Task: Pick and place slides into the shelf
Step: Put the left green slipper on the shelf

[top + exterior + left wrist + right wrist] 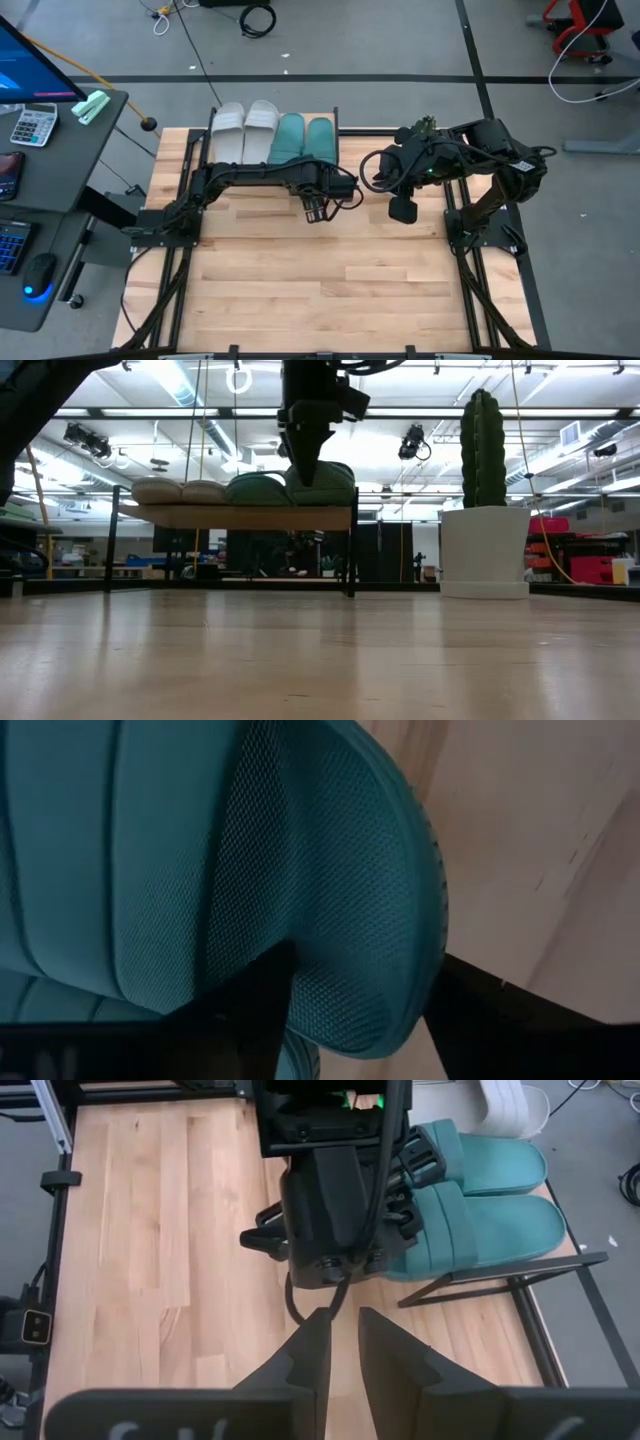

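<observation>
Four slides lie side by side on the shelf (250, 517) at the table's far edge: two pale ones (243, 128) on the left and two teal ones (290, 138) on the right. My left gripper (350, 1020) points steeply down over the rightmost teal slide (320, 135). It is open, with one finger on each side of that slide's rounded near end (380, 920). The slide rests with its sole on the shelf board. My right gripper (345, 1340) hangs high over the table to the right of the shelf, its fingers a narrow gap apart and holding nothing. My left gripper comes at the rightmost teal slide's near end (400, 1010) from above, slanting toward the far edge. Its fingers (250, 1010) flank that end. I cannot tell whether they touch it. The slide lies flat on the shelf.
A cactus in a white pot (483, 510) stands at the table's far right, just beyond my right arm. The shelf's thin black legs (520, 1275) stick out near my left gripper. Bare wooden tabletop (320, 290) spreads toward the near edge. A desk with a calculator (32, 125) stands to the left.
</observation>
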Motion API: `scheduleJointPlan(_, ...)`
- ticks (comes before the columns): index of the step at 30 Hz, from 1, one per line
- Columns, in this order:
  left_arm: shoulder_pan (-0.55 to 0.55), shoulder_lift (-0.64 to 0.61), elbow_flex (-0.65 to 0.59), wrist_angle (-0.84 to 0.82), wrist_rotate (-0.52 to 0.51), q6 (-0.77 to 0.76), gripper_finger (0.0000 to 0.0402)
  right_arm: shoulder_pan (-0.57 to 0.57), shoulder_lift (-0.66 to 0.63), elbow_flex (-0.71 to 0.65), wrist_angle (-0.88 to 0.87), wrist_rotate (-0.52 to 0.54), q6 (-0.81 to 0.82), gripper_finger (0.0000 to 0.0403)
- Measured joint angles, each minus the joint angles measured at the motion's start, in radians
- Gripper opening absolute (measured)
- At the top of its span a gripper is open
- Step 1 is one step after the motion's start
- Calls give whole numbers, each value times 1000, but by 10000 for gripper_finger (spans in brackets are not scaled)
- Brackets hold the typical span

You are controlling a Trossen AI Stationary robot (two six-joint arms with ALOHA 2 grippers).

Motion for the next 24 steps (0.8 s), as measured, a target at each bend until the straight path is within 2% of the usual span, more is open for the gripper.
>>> scheduleJointPlan(5,1,0,0,23,-67,-39,243,0,0,0,0,0,1,61)
scheduleJointPlan(10,2,1,0,25,-123,-71,251,0,0,0,0,-14,2,61)
scheduleJointPlan(24,13,1,0,31,-97,-45,233,0,0,0,0,-19,-1,61)
